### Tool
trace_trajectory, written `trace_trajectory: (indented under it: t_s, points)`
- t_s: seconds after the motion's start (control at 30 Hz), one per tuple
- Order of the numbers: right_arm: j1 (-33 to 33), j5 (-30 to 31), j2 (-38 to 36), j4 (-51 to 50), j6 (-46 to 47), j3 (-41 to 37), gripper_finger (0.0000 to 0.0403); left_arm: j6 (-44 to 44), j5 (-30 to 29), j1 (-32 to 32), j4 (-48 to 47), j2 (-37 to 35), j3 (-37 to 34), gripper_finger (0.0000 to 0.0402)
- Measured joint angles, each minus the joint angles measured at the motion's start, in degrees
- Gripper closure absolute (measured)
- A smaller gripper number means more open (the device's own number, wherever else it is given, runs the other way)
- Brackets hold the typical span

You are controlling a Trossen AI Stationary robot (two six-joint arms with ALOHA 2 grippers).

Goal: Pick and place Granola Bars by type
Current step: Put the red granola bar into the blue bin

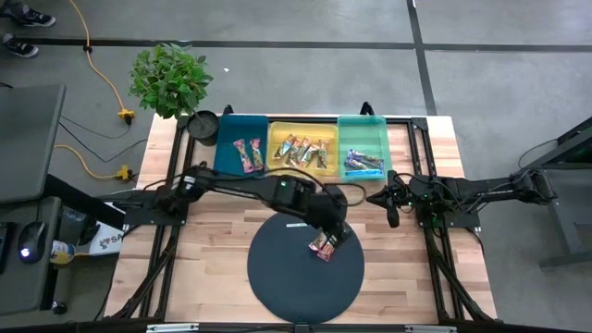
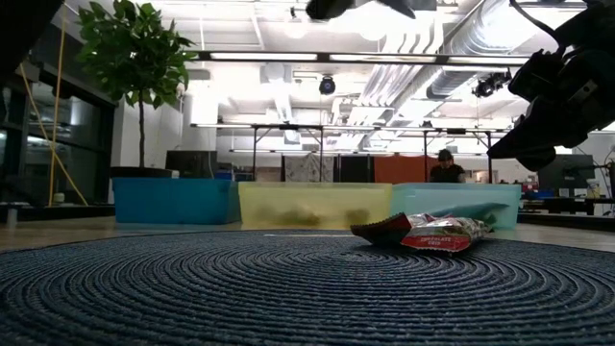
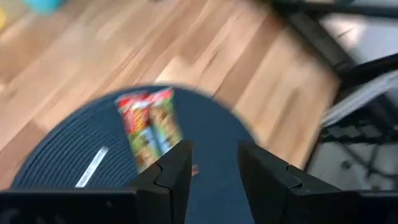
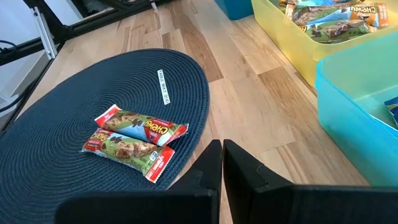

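Two red-wrapped Granola Bars (image 1: pixel 324 246) (image 4: pixel 134 140) lie side by side, flat on the dark round mat (image 1: pixel 277 277), toward its far right part. My left gripper (image 1: pixel 335 231) (image 3: pixel 214 152) hovers open above the mat, just beside the bars (image 3: pixel 149 127), with nothing between its fingers. My right gripper (image 1: pixel 392 209) (image 4: pixel 222 155) waits shut over the wood at the right, away from the bars.
Three trays stand along the far edge: a dark blue one (image 1: pixel 228 148) with pink bars, a yellow one (image 1: pixel 277 129) with orange bars, and a light teal one (image 1: pixel 363 125) with blue bars. A potted plant (image 1: pixel 171 79) stands at the far left corner.
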Motion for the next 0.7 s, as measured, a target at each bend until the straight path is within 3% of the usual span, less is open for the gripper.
trace_trajectory:
  t_s: [0.4, 0.7]
  points:
    - [0.0, 0.0, 0.0, 0.3, 0.0, 0.0, 0.0402, 2.3, 5.7, 0.3, -2.1, 7.2, 0.0, 0.0275]
    - [0.0, 0.0, 0.0, 0.4, 0.0, 0.0, 0.0402, 2.8, 6.8, 1.2, -3.5, 10.8, 0.0, 0.0267]
